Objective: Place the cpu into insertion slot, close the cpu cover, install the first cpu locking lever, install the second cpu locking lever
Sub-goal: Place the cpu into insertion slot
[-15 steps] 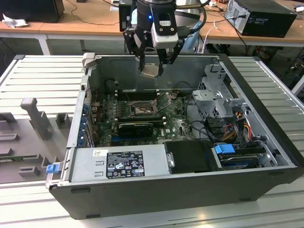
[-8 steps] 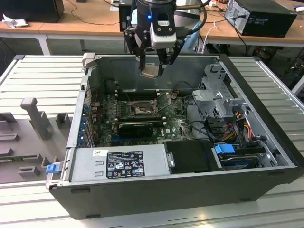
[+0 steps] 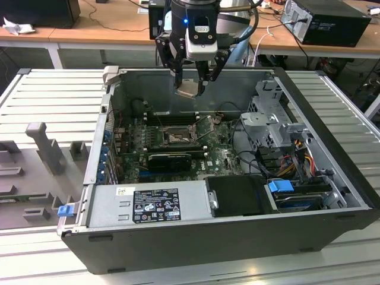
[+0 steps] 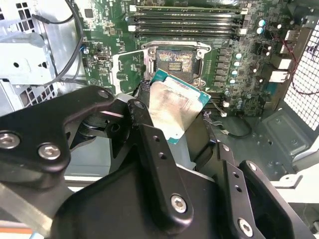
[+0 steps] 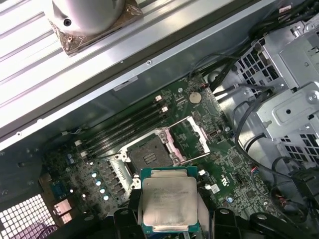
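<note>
Step 1, cpu placement. Tool (image 3: 191, 84) clamped on cpu (image 5: 169, 201); slot (image 5: 149, 155) well below tool, cover (image 5: 201, 133) open. Judged: needs chip squared over slot, level descent.

The silvery square cpu (image 5: 169, 201) is hanging above the dark metal-rimmed insertion slot (image 5: 147, 154), whose silver-grey cpu cover (image 5: 201, 134) is standing open.
</note>
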Motion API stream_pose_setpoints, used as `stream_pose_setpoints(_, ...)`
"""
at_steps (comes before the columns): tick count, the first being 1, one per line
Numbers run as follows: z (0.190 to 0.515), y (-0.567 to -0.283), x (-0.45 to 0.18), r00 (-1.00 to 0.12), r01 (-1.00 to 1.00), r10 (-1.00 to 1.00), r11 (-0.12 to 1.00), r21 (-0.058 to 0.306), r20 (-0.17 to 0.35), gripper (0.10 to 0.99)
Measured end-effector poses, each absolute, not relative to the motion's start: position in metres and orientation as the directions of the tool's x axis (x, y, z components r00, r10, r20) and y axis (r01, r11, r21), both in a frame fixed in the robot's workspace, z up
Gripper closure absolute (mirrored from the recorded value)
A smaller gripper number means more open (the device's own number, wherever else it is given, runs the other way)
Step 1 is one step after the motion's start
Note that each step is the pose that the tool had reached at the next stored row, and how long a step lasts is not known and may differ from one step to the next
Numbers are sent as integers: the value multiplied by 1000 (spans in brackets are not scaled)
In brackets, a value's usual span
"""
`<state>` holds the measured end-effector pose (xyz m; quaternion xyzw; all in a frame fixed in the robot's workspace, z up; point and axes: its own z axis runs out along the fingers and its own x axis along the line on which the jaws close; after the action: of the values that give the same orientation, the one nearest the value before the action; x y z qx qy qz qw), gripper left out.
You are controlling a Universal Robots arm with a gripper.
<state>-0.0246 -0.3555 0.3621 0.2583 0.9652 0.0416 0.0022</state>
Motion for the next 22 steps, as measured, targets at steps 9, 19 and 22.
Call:
stream_pose_setpoints(9, 362, -355, -25, -841, 541, 541, 837, 80, 16, 557)
stream_pose_setpoints(19, 362, -356, -25, -805, 592, 593, 802, 79, 16, 557)
stream_pose_setpoints(22, 362, -355, -25, -795, 605, 606, 792, 79, 16, 557)
